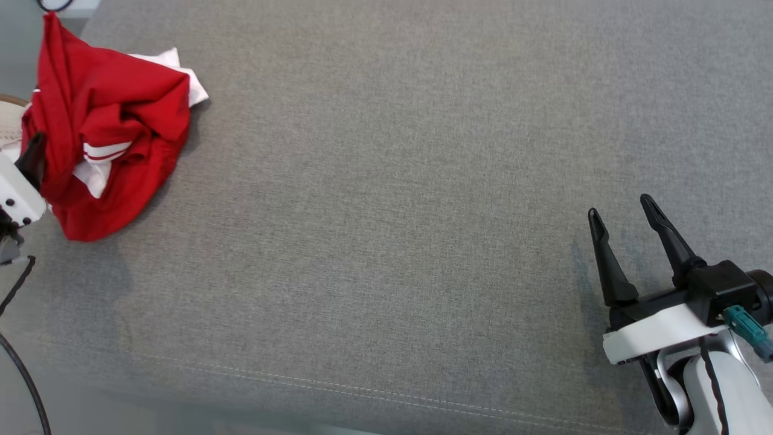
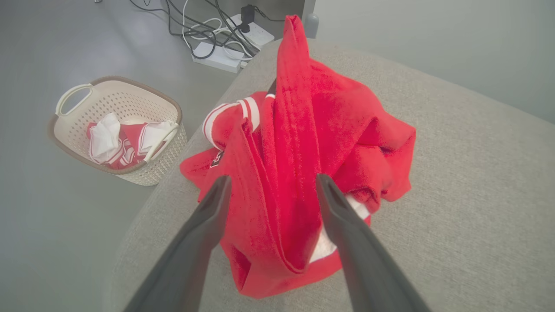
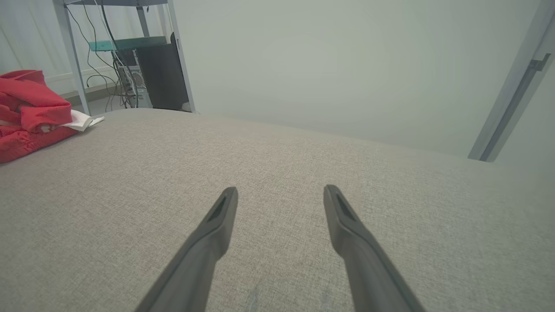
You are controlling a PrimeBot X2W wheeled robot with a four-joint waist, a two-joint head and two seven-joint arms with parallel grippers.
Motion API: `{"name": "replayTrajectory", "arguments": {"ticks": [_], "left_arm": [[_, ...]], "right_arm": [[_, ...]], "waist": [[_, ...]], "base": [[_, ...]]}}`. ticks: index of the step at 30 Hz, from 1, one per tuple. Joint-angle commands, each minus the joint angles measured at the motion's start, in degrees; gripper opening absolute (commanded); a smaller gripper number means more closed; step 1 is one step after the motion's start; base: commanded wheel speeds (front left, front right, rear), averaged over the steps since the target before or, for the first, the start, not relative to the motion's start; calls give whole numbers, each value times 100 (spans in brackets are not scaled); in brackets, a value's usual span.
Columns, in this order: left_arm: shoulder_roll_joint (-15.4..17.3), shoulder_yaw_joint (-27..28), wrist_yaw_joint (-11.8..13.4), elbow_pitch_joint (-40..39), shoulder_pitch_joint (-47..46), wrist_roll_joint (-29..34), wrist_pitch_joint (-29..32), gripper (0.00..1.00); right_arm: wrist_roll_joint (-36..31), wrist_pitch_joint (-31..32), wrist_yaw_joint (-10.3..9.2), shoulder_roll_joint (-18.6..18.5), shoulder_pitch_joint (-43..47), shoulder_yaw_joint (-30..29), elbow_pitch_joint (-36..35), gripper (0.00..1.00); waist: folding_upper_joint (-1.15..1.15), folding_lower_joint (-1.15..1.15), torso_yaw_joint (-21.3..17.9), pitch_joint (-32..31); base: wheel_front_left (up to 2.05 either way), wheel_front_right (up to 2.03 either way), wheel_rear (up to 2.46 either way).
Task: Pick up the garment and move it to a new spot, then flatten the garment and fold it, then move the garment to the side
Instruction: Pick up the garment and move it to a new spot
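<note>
Standing wide apart, the left gripper's [image 2: 273,177] two dark fingers straddle a raised fold of the red garment [image 2: 303,130], one finger on each side of the ridge. The jaws are spread, not clamped, and I cannot tell whether either finger touches the cloth. The garment is a crumpled heap, red with white stripes and a bit of white lining showing, and one point of it sticks up at the far end. It sits at the far left corner of the grey upholstered cushion [image 1: 386,211], close to the edge.

Well away, at the near right of the cushion, the right gripper [image 1: 621,205] hangs over bare fabric with its jaws parted just as wide and nothing between them. A pale stitched seam [image 1: 362,386] runs along the cushion's near edge.

Beyond the garment's corner, down on the floor [image 2: 52,216], stands a cream perforated laundry basket [image 2: 143,169] with more red and white clothes [image 2: 121,143] in it. Further back lies a white power strip [image 2: 217,56] tangled in cables.
</note>
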Motion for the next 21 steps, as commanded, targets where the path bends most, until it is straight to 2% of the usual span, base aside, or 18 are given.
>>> {"name": "replayTrajectory", "arguments": {"ticks": [1, 7, 8, 9, 10, 13, 21], "left_arm": [[360, 193, -56, -1, -231, -64, -6, 100], [396, 243, -83, 512, -380, -182, 16, 100], [408, 244, -79, 616, -432, -196, 16, 66], [411, 236, -76, 679, -447, -201, 52, 40], [402, 240, -69, 739, -465, -221, 87, 1], [383, 263, -42, 837, -545, -265, 75, 0], [568, 35, 120, 607, -784, 115, -582, 0]], "right_arm": [[-34, 18, 40, -47, -118, 143, -197, 100], [-32, 82, 40, -110, -255, 200, -307, 100], [-28, 98, 40, -128, -279, 202, -337, 100], [-26, 107, 40, -130, -286, 199, -347, 100], [-26, 117, 40, -134, -289, 191, -354, 100], [-15, 145, 40, -144, -305, 135, -393, 100], [-30, 161, 40, -162, -300, 18, -436, 100]], "waist": [[0, 0, -75, 146], [0, 0, -138, 421], [0, 0, -159, 489], [0, 0, -172, 514], [0, 0, -177, 528], [0, 0, -178, 594], [0, 0, -81, 575]], "base": [[0, 0, 0], [0, 0, 0], [0, 0, 0], [0, 0, 0], [0, 0, 0], [0, 0, 0], [0, 0, 0]]}}
